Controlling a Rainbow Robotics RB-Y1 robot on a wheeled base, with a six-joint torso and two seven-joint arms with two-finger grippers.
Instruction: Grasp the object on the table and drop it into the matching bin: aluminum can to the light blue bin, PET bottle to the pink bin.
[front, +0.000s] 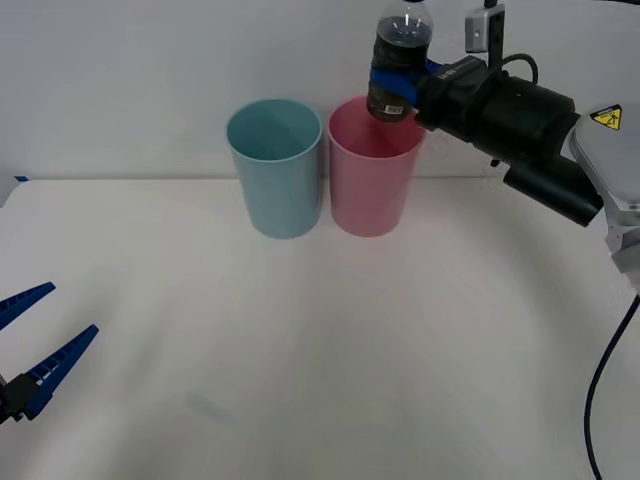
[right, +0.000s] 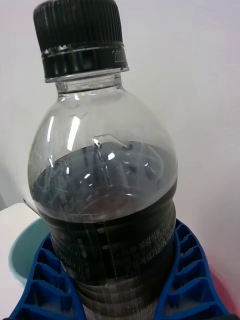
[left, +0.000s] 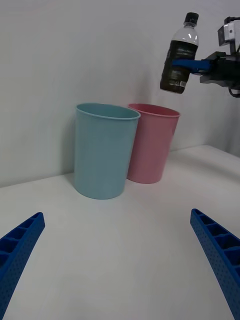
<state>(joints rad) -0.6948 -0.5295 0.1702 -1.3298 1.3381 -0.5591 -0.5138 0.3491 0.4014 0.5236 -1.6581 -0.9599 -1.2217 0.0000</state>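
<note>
My right gripper is shut on the PET bottle, a clear bottle with a black cap and dark label, and holds it upright in the air just above the pink bin. The wrist view shows the bottle clasped between the blue fingers. The light blue bin stands touching the pink bin's left side. My left gripper hovers open low at the table's near left. From the left wrist view, the bottle hangs over the pink bin, beside the blue bin.
The white table stretches wide in front of the bins. A white wall stands close behind the bins. The right arm's black body reaches in from the right, with a cable hanging down at the right edge.
</note>
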